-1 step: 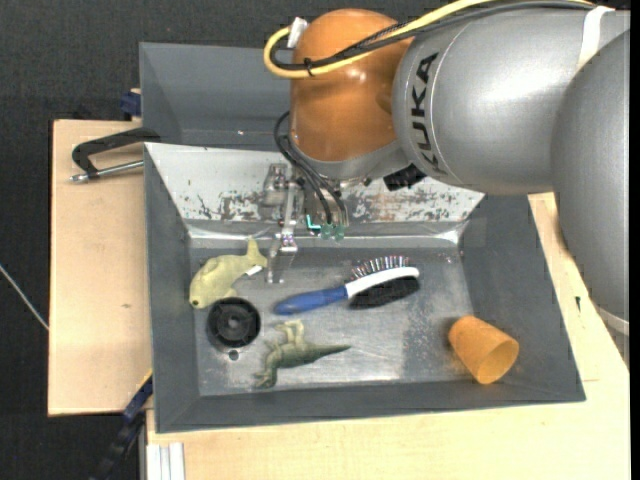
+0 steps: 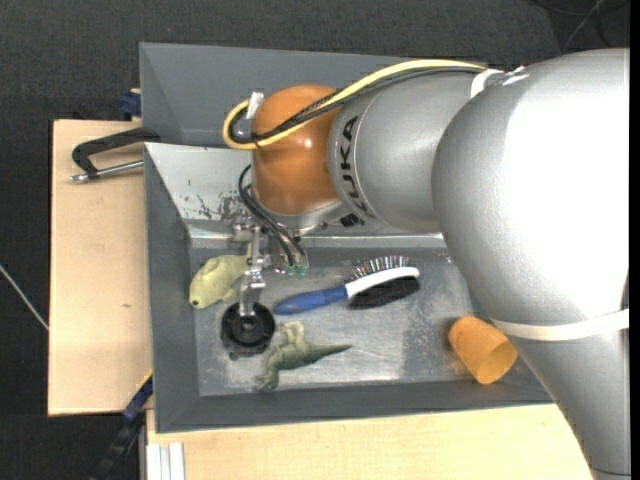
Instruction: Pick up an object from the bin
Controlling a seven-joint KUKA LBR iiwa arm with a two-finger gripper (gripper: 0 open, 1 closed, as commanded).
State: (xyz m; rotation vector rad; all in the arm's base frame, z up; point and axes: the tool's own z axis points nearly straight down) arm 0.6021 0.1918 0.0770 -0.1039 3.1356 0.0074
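My gripper (image 2: 262,260) hangs below the arm's orange cover, over the left part of the bin near the back wall. Just left of it lies a pale yellow-green soft toy (image 2: 213,281). Directly in front of it sits a black round disc-like thing (image 2: 246,326), and its lower end comes close to the top of that disc. To its right lies a brush with a blue handle and a black-and-white head (image 2: 352,290). A green toy dinosaur (image 2: 296,349) lies on its side near the front wall.
An orange cup (image 2: 482,348) lies on its side at the front right, close under the arm. The arm's large grey body covers the bin's right and back parts.
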